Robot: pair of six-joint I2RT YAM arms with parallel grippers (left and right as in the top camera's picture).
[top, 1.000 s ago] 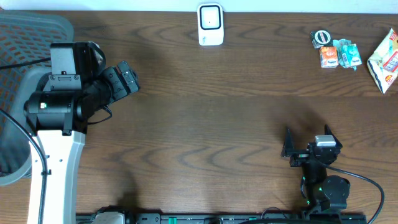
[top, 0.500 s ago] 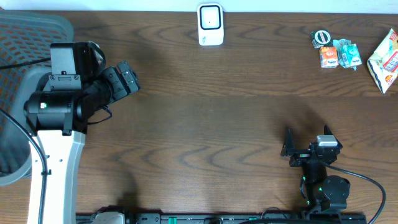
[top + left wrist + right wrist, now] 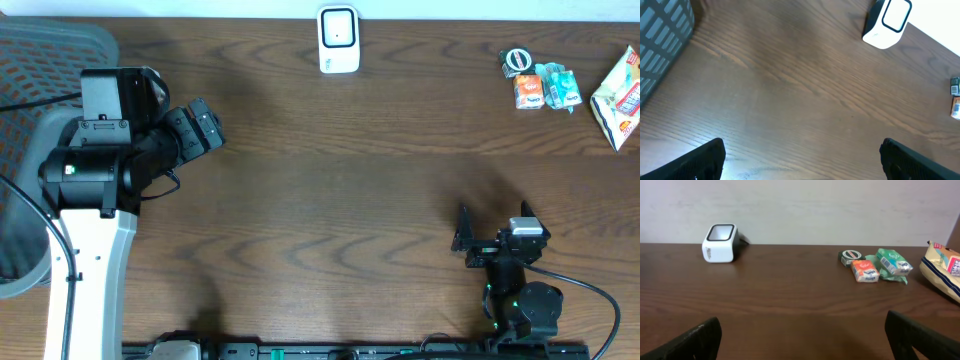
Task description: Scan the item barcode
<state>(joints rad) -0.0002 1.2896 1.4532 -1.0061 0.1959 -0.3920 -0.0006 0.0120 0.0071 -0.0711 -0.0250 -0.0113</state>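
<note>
The white barcode scanner (image 3: 338, 40) stands at the table's far edge, also in the left wrist view (image 3: 888, 22) and the right wrist view (image 3: 720, 243). The items lie at the far right: a small black pack (image 3: 517, 61), an orange pack (image 3: 529, 91), a green pack (image 3: 562, 87) and a snack bag (image 3: 620, 100). My left gripper (image 3: 203, 125) hovers open over bare wood at the left, its fingers (image 3: 702, 161) wide apart. My right gripper (image 3: 495, 228) hovers open near the front edge, far short of the items (image 3: 865, 270), holding nothing.
A grey mesh basket (image 3: 40, 60) sits at the left end of the table, beside the left arm, and shows in the left wrist view (image 3: 660, 40). A pale wall runs behind the table's far edge.
</note>
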